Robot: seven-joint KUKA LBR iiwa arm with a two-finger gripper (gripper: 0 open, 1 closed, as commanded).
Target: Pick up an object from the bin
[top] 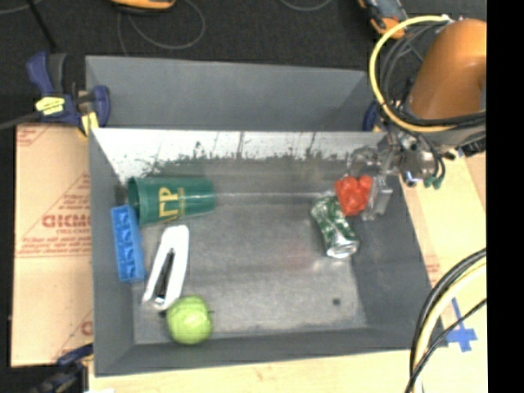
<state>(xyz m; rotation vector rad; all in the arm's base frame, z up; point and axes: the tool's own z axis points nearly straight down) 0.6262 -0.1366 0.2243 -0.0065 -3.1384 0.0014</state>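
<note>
My gripper (370, 185) hangs at the bin's right side, near the back wall. A small red lumpy thing (353, 193) sits between its fingers, one finger (381, 198) on its right and the other at its upper left, so the gripper is shut on it. Just below and left of the red thing lies a crushed green and white can (334, 228) on the bin floor, touching or almost touching it.
At the bin's left side a dark green cup (172, 199) lies on its side, with a blue toy brick (127, 242) below it, a white and black stapler-like tool (166, 267) and a green apple (189, 319). The arm's orange cover and cables hang over the right rim.
</note>
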